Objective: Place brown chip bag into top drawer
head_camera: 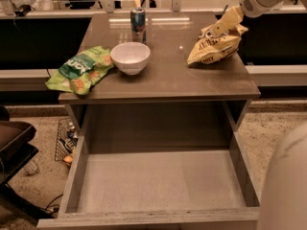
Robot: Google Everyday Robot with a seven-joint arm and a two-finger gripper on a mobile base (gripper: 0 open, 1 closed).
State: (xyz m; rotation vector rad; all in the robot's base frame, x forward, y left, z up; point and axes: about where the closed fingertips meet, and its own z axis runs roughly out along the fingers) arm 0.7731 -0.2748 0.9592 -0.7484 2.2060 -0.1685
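The brown chip bag (214,46) lies crinkled on the right side of the grey tabletop (168,75). My gripper (219,28) reaches in from the upper right and sits right at the bag's top edge, over its far side. The top drawer (158,181) is pulled out wide open below the tabletop, with a flat pale bottom and nothing in it.
A white bowl (130,57) stands left of centre on the table. A green chip bag (80,69) hangs over the left edge. A drink can (138,19) stands at the back. A dark chair (14,143) is at the left; part of my body (288,186) is at the lower right.
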